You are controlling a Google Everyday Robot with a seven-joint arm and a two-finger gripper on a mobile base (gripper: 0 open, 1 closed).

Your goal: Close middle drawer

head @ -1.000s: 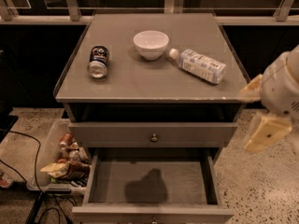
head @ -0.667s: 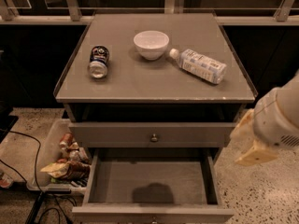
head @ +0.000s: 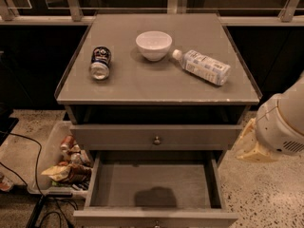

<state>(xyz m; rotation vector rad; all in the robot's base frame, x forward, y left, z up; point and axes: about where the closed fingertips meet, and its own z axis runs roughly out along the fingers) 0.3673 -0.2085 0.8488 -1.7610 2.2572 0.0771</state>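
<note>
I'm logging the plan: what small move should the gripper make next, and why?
Probably bring the gripper down and across to the front of the open drawer: it hangs off to the right of the cabinet, and the drawer is pulled far out.

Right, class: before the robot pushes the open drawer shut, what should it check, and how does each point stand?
1. Middle drawer stands open: ok.
2. Nothing inside it to jam: ok.
3. Upper drawer shut, out of the way: ok.
4. Tool lined up with the drawer front: not ok; it hangs off to the drawer's right, beside the cabinet.
5. Tool clear of the cabinet's side: cannot tell.
</note>
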